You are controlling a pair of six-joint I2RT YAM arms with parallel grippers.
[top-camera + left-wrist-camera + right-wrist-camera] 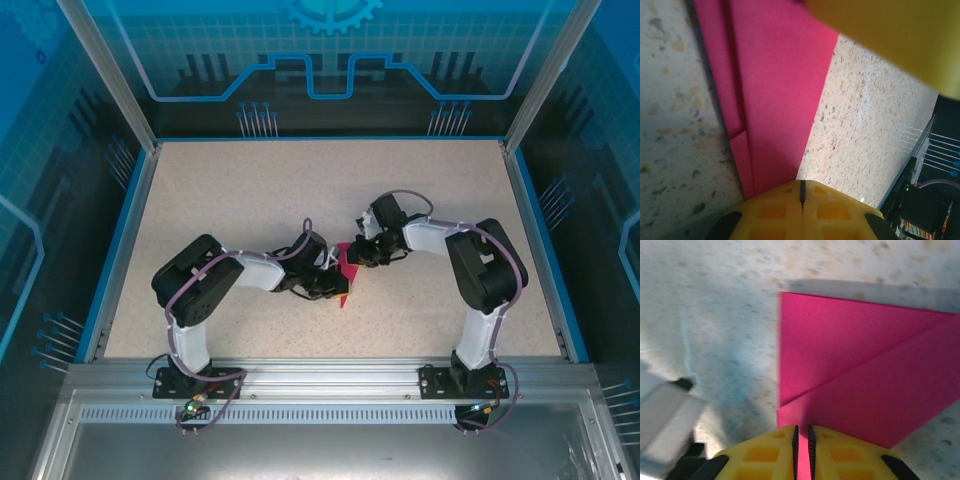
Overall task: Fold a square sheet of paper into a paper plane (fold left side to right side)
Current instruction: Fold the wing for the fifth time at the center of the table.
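- Subject: the square sheet of paper point(865, 365) lies flat on the tabletop point(250, 200), at the centre of the overhead frame, between my two claws.
- Condition of sheet: no longer a plain square. The right wrist view shows a diagonal crease with one layer over another. The left wrist view shows narrow stacked strips along the left edge.
- Left claw point(802, 187): fully closed, jaws meeting in a thin line at the bottom of its frame. The sheet's narrow end runs up to it. I cannot tell whether it pinches the paper or merely rests at its tip.
- Right claw point(802, 432): closed to a slit, with pink showing in the slit at the lower centre of its frame. I judge this to be the sheet's edge between the jaws, not pinched.
- Step in hand, by my judgement: bringing the left side over onto the right.
- To do it well: anchor one end firmly, carry the free side low, and match the edges before pressing. Then run the crease along its length. Thin paper will buckle if both claws pull at once.
- Count: one pink sheet, two arms, two claws, one tabletop.
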